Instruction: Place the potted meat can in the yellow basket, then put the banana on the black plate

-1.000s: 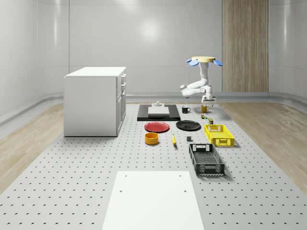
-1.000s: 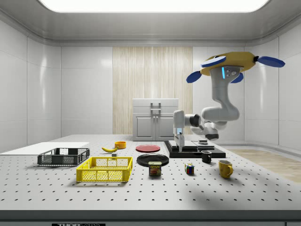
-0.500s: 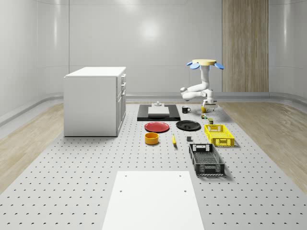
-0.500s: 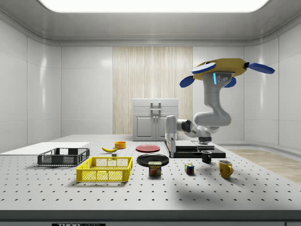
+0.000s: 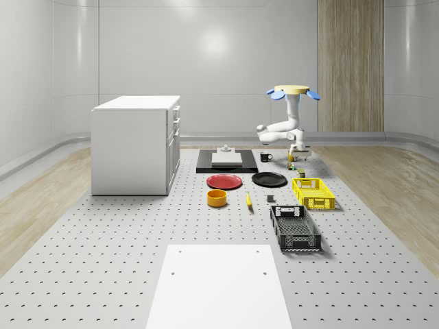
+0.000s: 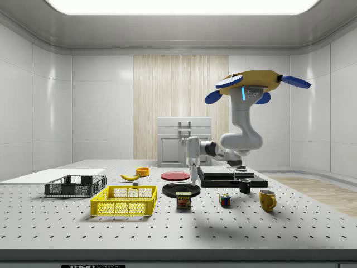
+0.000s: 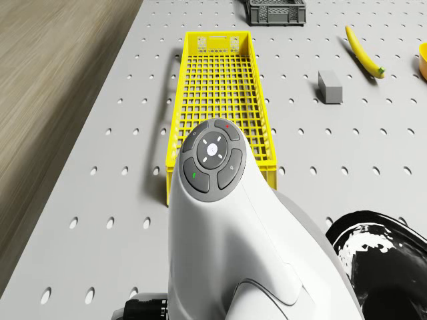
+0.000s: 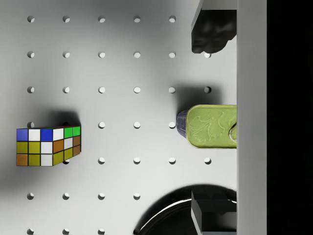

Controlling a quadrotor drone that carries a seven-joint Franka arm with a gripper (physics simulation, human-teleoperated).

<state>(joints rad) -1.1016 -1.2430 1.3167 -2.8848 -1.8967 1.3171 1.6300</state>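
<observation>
The potted meat can [image 6: 184, 200] stands on the table between the yellow basket [image 6: 125, 201] and a Rubik's cube [image 6: 225, 200]. In the wrist view its green top [image 8: 210, 126] lies below and between my two spread fingers [image 8: 212, 30]. My gripper [image 6: 194, 178] hangs open and empty a little above the table, over the can and the edge of the black plate [image 6: 179, 190]. The drone [image 6: 254, 86] hovers high above the mugs. The banana [image 5: 248, 199] lies beyond the plate, next to an orange bowl [image 5: 217, 198]. The basket [image 7: 220, 100] is empty.
A yellow mug [image 6: 267, 199] and a black mug [image 6: 244, 186] stand at the side view's right. A dark crate [image 5: 295, 228] lies past the basket, with a grey block [image 7: 329, 87] beside it. A red plate [image 5: 224, 181], black slab [image 5: 226, 161] and white cabinet [image 5: 136, 144] stand farther off.
The drone has drifted toward the side view's left and lowered slightly, carrying the arm with it. The gripper went from beside the black slab to above the can.
</observation>
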